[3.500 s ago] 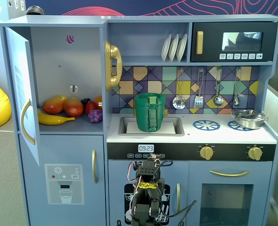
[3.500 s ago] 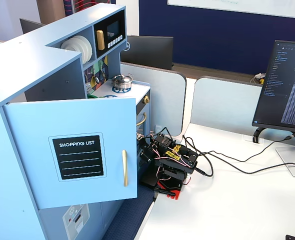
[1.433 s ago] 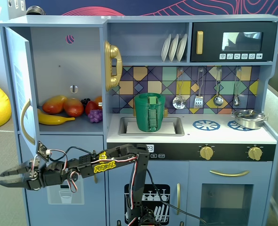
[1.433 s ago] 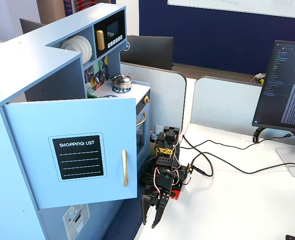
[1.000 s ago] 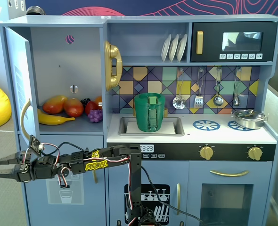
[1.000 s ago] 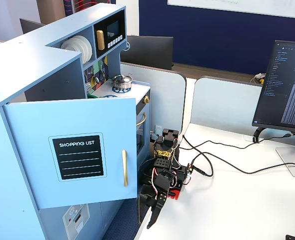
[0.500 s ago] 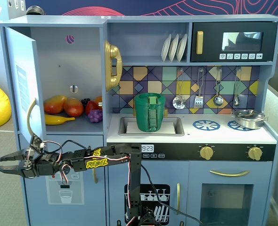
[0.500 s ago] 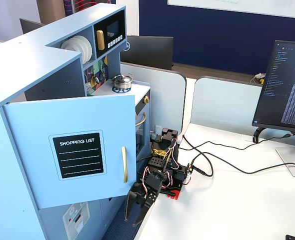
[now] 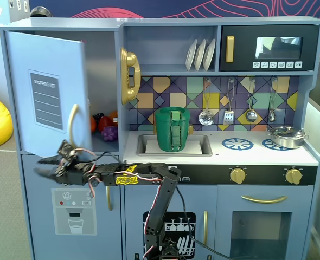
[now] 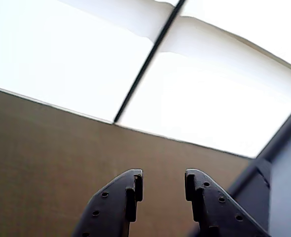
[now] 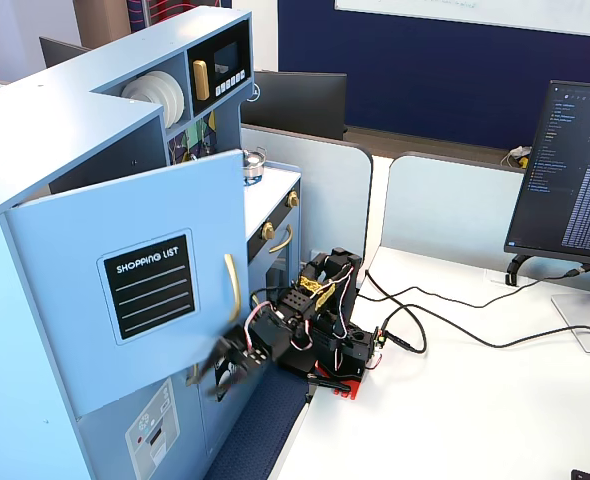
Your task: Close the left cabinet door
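Note:
The left cabinet door [image 9: 46, 70] is blue-grey with a black "SHOPPING LIST" panel and a curved gold handle [image 9: 72, 126]. It stands partly open, swung out from the cabinet, as both fixed views show [image 11: 95, 250]. My gripper [image 9: 39, 167] is at the end of the arm, which is stretched out to the left. It sits just below the door's lower edge, near the bottom of the handle. It looks blurred in a fixed view [image 11: 218, 375]. In the wrist view the gripper [image 10: 163, 185] is open and empty, facing a flat brown surface under bright ceiling panels. The door cannot be made out there.
Below the open door is the lower door with the ice/water dispenser graphic [image 9: 73, 211]. Toy fruit [image 9: 103, 129] lies inside the open cabinet. A gold phone [image 9: 129, 76], a green pot [image 9: 172, 129] in the sink and a microwave [image 9: 268, 49] are to the right. A monitor [image 11: 575, 170] and cables [image 11: 445, 310] are on the desk.

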Controlling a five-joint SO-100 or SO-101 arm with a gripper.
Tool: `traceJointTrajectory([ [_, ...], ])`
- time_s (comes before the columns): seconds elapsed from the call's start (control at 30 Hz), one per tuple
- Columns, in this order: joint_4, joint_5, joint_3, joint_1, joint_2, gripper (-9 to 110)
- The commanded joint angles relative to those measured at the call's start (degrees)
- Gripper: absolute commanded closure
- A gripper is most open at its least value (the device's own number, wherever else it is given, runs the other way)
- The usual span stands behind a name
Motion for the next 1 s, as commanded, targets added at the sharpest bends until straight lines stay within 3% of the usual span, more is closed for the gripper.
traceJointTrajectory([
  [0.0, -2.5, 0.4, 1.0, 6.7, 6.9, 102],
  [0.43, -3.0, 2.7, 2.9, 26.6, 8.0, 102],
  [0.7, -3.1, 4.3, 4.7, 29.5, 9.2, 102],
  [0.87, 9.4, 8.6, 14.9, 28.1, 23.2, 102],
  [0.97, 20.9, 11.0, 24.2, 32.9, 34.2, 102],
])
